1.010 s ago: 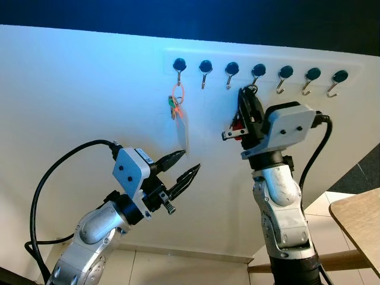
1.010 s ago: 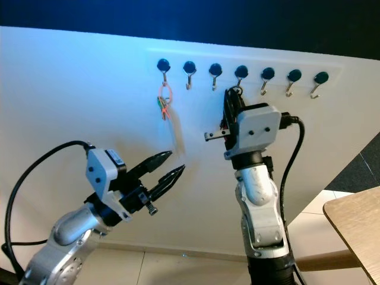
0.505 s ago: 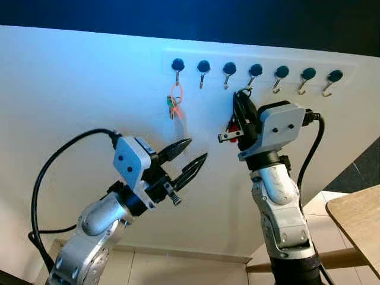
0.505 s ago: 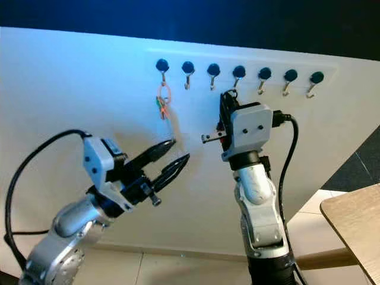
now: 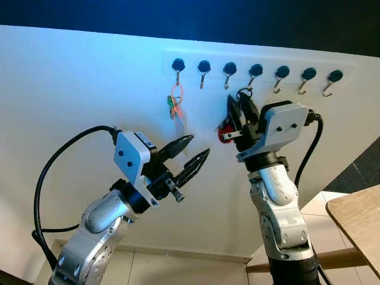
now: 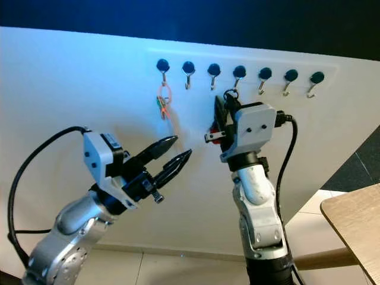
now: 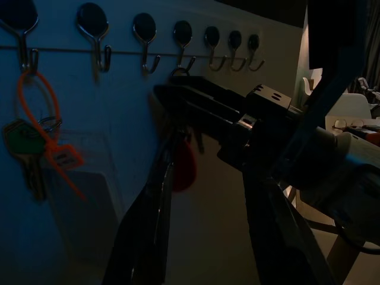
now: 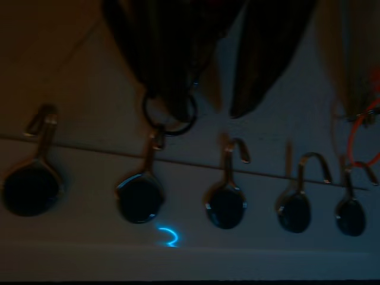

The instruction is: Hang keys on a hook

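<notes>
Right gripper (image 5: 240, 110) was raised against the wall (image 5: 77, 89), its fingers parted at a key ring (image 8: 169, 113) whose dark loop sat just beside the tip of the fourth hook (image 5: 253, 75) from the left; whether the loop was already over the hook I could not tell. A red tag (image 5: 225, 134) dangled under those fingers. The hook belonged to a rail (image 5: 350, 65) of seven black-knobbed hooks running left to right along the top of the wall. On the leftmost hook (image 5: 177, 66) another bunch hung by an orange loop (image 5: 177, 93), with a green key (image 5: 171, 107) and a clear tag below it. Left gripper (image 5: 193, 157) hovered lower and to the left of the right one, well apart from the rail, its two fingers parted and holding nothing, pointing up toward the right gripper. At the far right edge, low down, a wooden tabletop (image 5: 359, 219) corner showed above pale floor tiles (image 5: 320, 205).
</notes>
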`<state>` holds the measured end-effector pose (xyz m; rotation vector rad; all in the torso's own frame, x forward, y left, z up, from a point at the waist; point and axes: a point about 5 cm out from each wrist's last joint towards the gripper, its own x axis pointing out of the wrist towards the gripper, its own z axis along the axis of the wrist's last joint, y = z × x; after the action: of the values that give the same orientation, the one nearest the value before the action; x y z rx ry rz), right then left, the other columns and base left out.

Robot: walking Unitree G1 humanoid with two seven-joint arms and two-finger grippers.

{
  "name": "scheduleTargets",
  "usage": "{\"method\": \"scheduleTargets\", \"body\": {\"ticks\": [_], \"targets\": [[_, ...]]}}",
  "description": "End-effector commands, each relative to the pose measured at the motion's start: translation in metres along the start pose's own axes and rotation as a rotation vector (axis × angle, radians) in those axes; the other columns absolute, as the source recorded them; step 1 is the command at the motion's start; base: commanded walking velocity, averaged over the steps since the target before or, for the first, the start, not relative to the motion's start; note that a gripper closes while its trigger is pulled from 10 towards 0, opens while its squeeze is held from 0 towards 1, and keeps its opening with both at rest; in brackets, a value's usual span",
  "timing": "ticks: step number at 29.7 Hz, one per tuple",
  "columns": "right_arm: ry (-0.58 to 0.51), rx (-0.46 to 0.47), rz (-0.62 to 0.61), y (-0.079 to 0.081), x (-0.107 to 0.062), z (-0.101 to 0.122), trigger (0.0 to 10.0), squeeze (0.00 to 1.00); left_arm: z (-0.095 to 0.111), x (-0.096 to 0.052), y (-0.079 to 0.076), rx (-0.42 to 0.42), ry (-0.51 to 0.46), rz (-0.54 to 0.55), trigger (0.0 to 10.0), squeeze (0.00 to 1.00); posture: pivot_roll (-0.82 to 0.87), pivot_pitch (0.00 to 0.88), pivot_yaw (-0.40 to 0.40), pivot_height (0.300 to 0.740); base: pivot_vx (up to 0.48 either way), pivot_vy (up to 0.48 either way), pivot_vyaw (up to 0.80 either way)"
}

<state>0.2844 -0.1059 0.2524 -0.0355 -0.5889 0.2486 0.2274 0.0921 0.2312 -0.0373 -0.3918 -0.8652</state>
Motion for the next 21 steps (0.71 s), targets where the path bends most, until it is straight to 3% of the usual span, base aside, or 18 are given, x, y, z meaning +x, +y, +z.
{"method": "scheduleTargets", "body": {"ticks": [1, 2, 8, 14, 18, 19, 20, 21], "targets": [[-0.019, 0.004, 0.012, -0.001, -0.001, 0.003, 10.0, 0.55, 0.002, 0.002, -0.001, -0.019, -0.015, 0.0, 10.0, 0.0, 0.06, 0.093, -0.053, 0.74, 0.0, 0.0, 0.0], [-0.031, 0.001, 0.018, -0.001, -0.001, 0.004, 10.0, 0.0, 0.002, 0.002, -0.001, -0.022, -0.015, 0.001, 10.0, 0.0, 0.06, 0.093, -0.053, 0.74, 0.0, 0.0, 0.0], [-0.062, -0.009, 0.017, -0.001, -0.004, 0.007, 10.0, 0.0, 0.002, 0.002, -0.001, -0.032, -0.017, 0.004, 10.0, 0.0, 0.06, 0.095, -0.054, 0.74, 0.0, 0.0, 0.0], [-0.084, -0.003, 0.02, -0.001, -0.018, 0.007, 10.0, 0.0, -0.003, -0.003, 0.002, -0.083, -0.015, 0.044, 10.0, 0.0, 0.06, 0.098, -0.056, 0.74, 0.0, 0.0, 0.0], [-0.061, -0.004, 0.013, -0.002, -0.033, 0.0, 10.0, 0.0, -0.012, -0.011, 0.0, -0.102, 0.02, 0.05, 10.0, 0.0, 0.06, 0.104, -0.055, 0.74, 0.0, 0.0, 0.0], [-0.027, -0.007, 0.003, -0.002, -0.046, -0.008, 10.0, 0.0, -0.018, -0.016, 0.0, -0.111, 0.046, 0.06, 10.0, 0.0, 0.06, 0.105, -0.052, 0.74, 0.0, 0.0, 0.0], [-0.027, -0.007, 0.003, -0.002, -0.046, -0.008, 10.0, 0.0, -0.018, -0.016, 0.0, -0.111, 0.046, 0.06, 10.0, 0.0, 0.06, 0.105, -0.052, 0.74, 0.0, 0.0, 0.0], [0.015, -0.013, -0.016, -0.004, -0.057, -0.017, 10.0, 0.0, -0.025, -0.022, 0.001, -0.11, 0.074, 0.084, 10.0, 0.0, 0.05, 0.103, -0.05, 0.74, 0.0, 0.0, 0.0]]}}
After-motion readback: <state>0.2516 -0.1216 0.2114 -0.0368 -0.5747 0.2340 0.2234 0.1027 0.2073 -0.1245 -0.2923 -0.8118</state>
